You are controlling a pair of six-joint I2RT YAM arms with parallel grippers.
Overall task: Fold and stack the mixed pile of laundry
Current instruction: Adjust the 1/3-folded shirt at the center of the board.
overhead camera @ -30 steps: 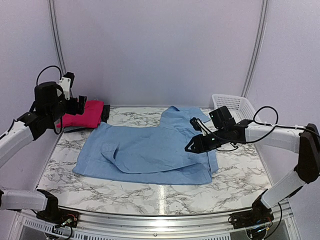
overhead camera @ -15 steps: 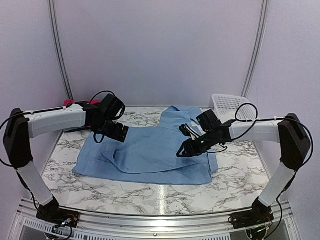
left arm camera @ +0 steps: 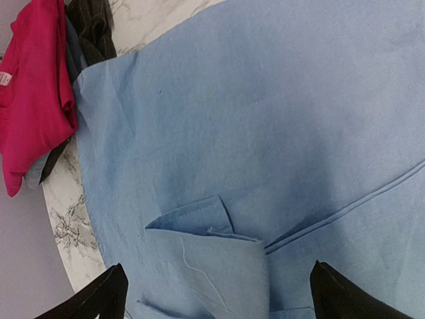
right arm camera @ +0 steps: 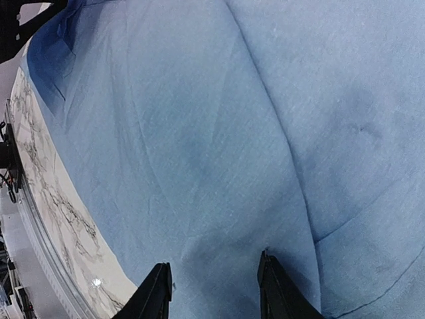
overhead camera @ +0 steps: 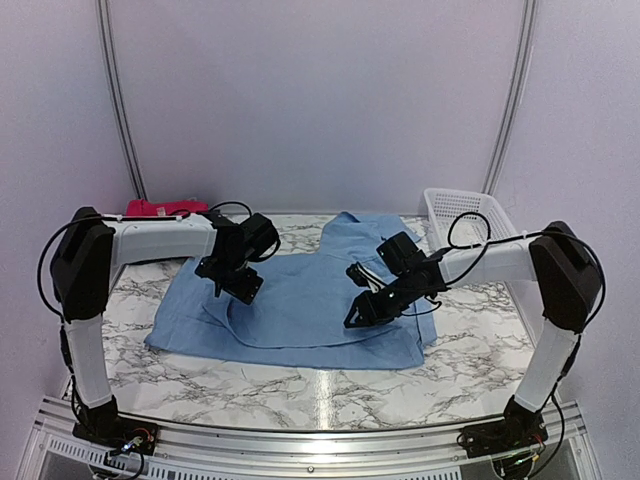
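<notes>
The mixed laundry pile (overhead camera: 280,325) is lying in two parts on the marble tabletop (overhead camera: 300,385), and we are looking at most of it from above. The light blue collared shirt (overhead camera: 310,285) is taking up the middle of the tabletop, spread nearly flat, its narrower end reaching toward the far edge and its wide side lying toward the arms' bases. The left arm (overhead camera: 160,238) and the right arm (overhead camera: 490,262) are both reaching in over it from their own sides. The white slatted basket (overhead camera: 465,212) is sitting at the far right corner, just beside the shirt's far right edge; we cannot tell whether they are touching. At the far left corner the pink-red T-shirt (overhead camera: 155,208) is lying folded on top of a stack, partly hidden behind the left arm from above; from the left wrist we are seeing it right against the shirt's edge, with a dark garment (left arm camera: 93,30) sticking out from under it.

The left tool (overhead camera: 233,288) is hovering over the left half of the shirt with its fingers spread wide and nothing between them. Below it a folded flap (left arm camera: 212,246) with a stitched hem is lying doubled over on the shirt. The right tool (overhead camera: 355,317) is pointing down at the right half of the shirt; its fingertips (right arm camera: 156,296) are standing partly apart, close over smooth blue cloth, and we are not seeing them pinching anything
</notes>
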